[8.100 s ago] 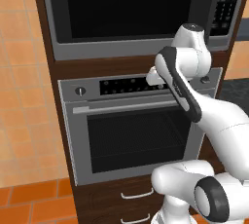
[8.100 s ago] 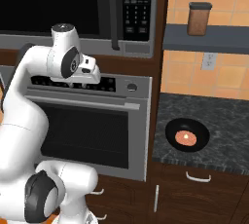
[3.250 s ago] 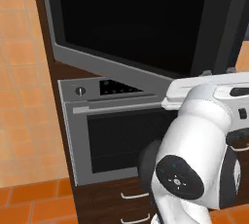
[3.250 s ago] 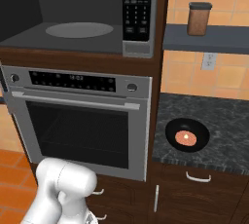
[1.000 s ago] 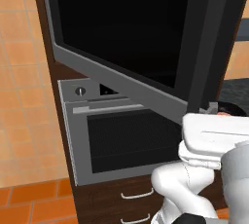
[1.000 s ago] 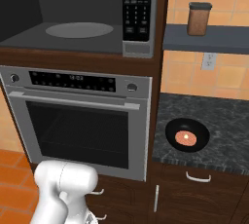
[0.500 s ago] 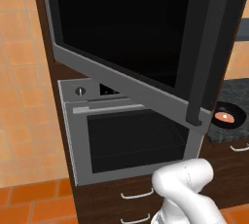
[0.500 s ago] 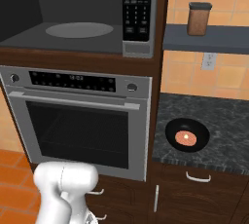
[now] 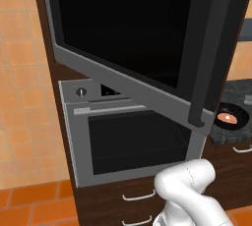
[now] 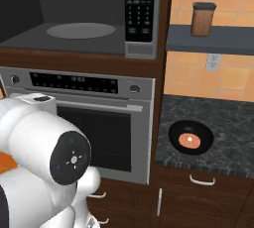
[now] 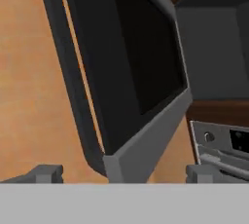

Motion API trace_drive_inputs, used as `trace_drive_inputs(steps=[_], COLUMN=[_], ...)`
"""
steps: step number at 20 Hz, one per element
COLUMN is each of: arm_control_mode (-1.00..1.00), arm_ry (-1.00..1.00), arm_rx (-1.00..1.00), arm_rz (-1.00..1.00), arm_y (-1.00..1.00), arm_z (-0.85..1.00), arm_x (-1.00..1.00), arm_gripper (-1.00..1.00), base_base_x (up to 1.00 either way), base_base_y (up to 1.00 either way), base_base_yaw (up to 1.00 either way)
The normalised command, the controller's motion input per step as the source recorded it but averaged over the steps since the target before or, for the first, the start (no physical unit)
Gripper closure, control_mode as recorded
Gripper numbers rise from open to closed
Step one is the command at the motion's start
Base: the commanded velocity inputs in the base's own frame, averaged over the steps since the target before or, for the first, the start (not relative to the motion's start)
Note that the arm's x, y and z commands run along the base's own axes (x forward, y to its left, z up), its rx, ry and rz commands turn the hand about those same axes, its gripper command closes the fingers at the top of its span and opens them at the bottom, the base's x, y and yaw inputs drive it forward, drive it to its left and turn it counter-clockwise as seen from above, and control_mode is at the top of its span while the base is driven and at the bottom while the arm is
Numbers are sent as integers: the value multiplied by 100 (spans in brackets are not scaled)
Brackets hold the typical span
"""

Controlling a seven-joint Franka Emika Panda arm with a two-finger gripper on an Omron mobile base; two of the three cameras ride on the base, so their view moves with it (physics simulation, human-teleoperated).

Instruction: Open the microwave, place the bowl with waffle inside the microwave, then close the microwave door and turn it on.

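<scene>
Microwave door (image 9: pixel 147 48) now swung partly open, arm pulled back low; tool (image 11: pixel 121 172) released and empty, just beside the door's corner. Next: bowl with waffle (image 10: pixel 191 138) on counter (image 10: pixel 233 128), well off to its side.

No text, brand or number can be read anywhere. The microwave (image 10: pixel 84 19) has a keypad panel (image 10: pixel 140 8) at the right of its front, with rows of pale marks on the buttons, too small and blurred to make out. The oven (image 10: pixel 99 123) below carries a dark display strip (image 10: pixel 74 81) with faint light characters, also illegible. The brown canister (image 10: pixel 202 19) on the shelf at right is plain.
</scene>
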Motion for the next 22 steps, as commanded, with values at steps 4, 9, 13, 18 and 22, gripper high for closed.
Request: trace_drive_inputs(steps=[4, 9, 13, 18, 22], arm_control_mode=[-100, -100, -100, -100, -100], arm_ry=[13, 1, -1, -2, 1], arm_rx=[9, 1, 0, 0, 0], arm_rz=[46, 31, 26, 22, 9], arm_y=[38, 91, 67, 81, 53], arm_z=[-26, -19, 0, 0, 0], arm_x=[91, 11, -8, -23, -8], arm_gripper=[-100, -100, -100, -100, -100], base_base_x=[0, 0, 0, 0, 0], base_base_y=[0, 0, 0, 0, 0], base_base_yaw=[0, 0, 0, 0, 0])
